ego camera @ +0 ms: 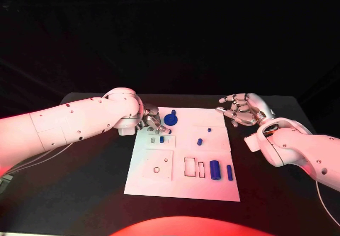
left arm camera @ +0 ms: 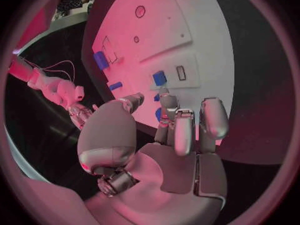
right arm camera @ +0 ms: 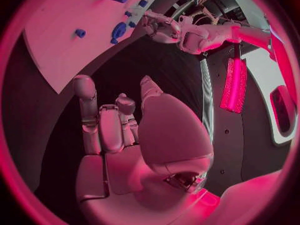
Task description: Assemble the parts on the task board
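The white task board point(ego camera: 152, 184) lies mid-table. On its far part a round blue part point(ego camera: 171, 118) stands, with a small blue part point(ego camera: 161, 139) in a slot and two blue pegs point(ego camera: 209, 130) point(ego camera: 200, 141) nearer. Two blue cylinders point(ego camera: 214, 170) point(ego camera: 229, 172) lie at the near right. My left hand point(ego camera: 151, 123) hovers at the board's far left corner, just left of the round part, fingers bent and holding nothing; its wrist view shows the fingers point(left arm camera: 178, 127) over the board point(left arm camera: 169, 15) near the slotted blue part point(left arm camera: 160, 78). My right hand point(ego camera: 240, 110) hangs off the far right corner, loosely curled and empty point(right arm camera: 125, 135).
Empty rectangular recesses point(ego camera: 190, 166) and a ring hole point(ego camera: 155, 170) mark the board's near half. Black table point(ego camera: 85, 187) surrounds the board. Beyond the table's edge, the right wrist view shows a long bright bar point(right arm camera: 234, 85).
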`<action>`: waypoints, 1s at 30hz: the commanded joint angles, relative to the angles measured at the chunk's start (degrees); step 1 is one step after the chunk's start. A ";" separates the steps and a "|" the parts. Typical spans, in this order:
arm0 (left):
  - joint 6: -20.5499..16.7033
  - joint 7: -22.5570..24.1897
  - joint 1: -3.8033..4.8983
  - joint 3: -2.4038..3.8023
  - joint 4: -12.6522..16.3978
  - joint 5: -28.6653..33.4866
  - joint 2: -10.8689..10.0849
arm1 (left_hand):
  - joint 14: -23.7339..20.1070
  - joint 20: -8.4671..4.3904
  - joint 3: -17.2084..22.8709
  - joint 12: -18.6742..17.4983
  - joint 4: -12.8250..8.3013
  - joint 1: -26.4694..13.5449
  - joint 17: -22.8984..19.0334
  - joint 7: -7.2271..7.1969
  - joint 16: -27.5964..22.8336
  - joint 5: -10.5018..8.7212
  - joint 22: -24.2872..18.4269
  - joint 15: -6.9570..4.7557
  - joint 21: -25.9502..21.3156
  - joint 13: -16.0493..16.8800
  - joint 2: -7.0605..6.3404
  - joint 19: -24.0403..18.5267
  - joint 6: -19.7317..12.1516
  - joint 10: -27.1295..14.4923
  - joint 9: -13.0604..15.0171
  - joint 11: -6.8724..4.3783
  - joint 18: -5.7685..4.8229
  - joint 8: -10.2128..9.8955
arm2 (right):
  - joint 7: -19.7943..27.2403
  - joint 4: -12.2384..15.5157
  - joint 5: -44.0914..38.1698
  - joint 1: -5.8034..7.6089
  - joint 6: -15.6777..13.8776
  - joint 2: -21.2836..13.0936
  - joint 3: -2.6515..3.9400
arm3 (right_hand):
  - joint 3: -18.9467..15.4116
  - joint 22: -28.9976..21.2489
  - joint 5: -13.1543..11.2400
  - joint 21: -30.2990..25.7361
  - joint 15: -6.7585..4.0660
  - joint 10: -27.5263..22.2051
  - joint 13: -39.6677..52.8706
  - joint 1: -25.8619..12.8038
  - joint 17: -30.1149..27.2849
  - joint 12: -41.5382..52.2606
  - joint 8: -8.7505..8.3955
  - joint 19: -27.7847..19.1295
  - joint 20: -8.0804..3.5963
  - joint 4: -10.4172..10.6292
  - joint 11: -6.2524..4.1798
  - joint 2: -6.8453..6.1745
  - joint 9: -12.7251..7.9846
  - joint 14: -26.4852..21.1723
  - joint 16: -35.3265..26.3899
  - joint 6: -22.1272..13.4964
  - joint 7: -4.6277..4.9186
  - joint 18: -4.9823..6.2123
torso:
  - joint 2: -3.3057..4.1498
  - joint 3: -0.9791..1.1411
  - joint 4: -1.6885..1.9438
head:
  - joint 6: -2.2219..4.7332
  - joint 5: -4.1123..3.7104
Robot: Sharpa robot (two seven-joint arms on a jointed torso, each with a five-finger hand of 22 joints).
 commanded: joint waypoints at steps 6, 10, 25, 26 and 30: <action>-1.42 0.42 2.00 0.80 -3.47 -1.92 0.84 | 3.72 0.96 -1.79 -0.54 0.01 1.33 8.55 1.16 -0.67 0.06 -0.95 1.16 -0.87 -0.54 1.08 -0.94 -2.06 -1.59 -1.76 0.82 -0.71 -3.10 | 0.77 0.14 -0.20 -0.04 -0.15 0.04 0.02 | -0.37 -0.05 0.07 -0.16 -0.04 -0.55 -0.05 -0.22 -0.05 -0.39 0.20 0.14 -0.08 0.13 0.01 0.24 -0.07 -0.24 -0.23 -0.31 0.03 0.81 | 0.20 -0.05 -0.12 | 0.34 -0.05; -2.05 0.53 2.63 1.07 -5.56 -2.15 1.68 | 3.71 1.12 -2.04 -0.41 -0.01 1.76 8.56 1.36 -0.66 0.12 -0.96 1.31 -0.90 -0.45 1.24 -0.98 -2.26 -1.67 -2.17 0.99 -0.69 -3.71 | 0.77 0.11 -0.20 -0.04 -0.12 0.09 0.02 | -0.49 -0.09 0.07 -0.24 -0.04 -0.55 -0.09 -0.40 -0.06 -0.37 0.22 0.19 -0.08 0.10 0.02 0.23 -0.10 -0.23 -0.27 -0.34 0.03 0.81 | 0.26 -0.13 -0.22 | 0.34 -0.07; -0.16 0.71 4.37 1.37 -13.16 -0.83 4.88 | 3.63 1.26 -2.22 -0.47 -0.04 2.39 8.37 1.52 -0.78 0.23 -1.21 1.46 -1.06 -0.62 1.46 -1.18 -2.30 -1.94 -2.54 1.14 -0.62 -4.22 | 0.70 0.35 -0.20 -0.03 -0.17 -0.06 0.02 | -0.49 -0.09 0.07 -0.24 -0.04 -0.55 -0.09 -0.40 -0.06 -0.37 0.22 0.19 -0.08 0.10 0.02 0.23 -0.10 -0.23 -0.27 -0.34 0.03 0.81 | 0.46 -0.08 -0.12 | 0.39 -0.16; 0.11 0.71 4.38 1.36 -13.60 -0.71 5.11 | 3.63 1.26 -2.22 -0.47 -0.04 2.39 8.37 1.52 -0.78 0.23 -1.21 1.46 -1.06 -0.62 1.46 -1.18 -2.30 -1.94 -2.54 1.14 -0.62 -4.22 | 0.70 0.36 -0.20 -0.03 -0.16 -0.07 0.02 | -0.49 -0.09 0.07 -0.24 -0.04 -0.55 -0.09 -0.40 -0.06 -0.37 0.22 0.19 -0.08 0.10 0.02 0.23 -0.10 -0.23 -0.27 -0.34 0.03 0.81 | 0.43 -0.08 -0.14 | 0.38 -0.10; 1.08 0.70 4.39 1.17 -15.48 -0.14 6.22 | 3.58 1.34 -2.27 -0.52 -0.06 2.81 8.29 1.60 -0.83 0.27 -1.38 1.54 -1.17 -0.70 1.61 -1.33 -2.27 -2.15 -2.71 1.22 -0.58 -4.45 | 0.71 0.45 -0.20 -0.03 -0.15 -0.10 0.02 | -0.55 -0.12 0.09 -0.28 -0.04 -0.54 -0.12 -0.46 -0.01 -0.34 0.26 0.27 -0.08 0.05 0.01 0.26 -0.13 -0.20 -0.29 -0.35 0.03 0.80 | 0.43 -0.14 -0.14 | 0.35 0.02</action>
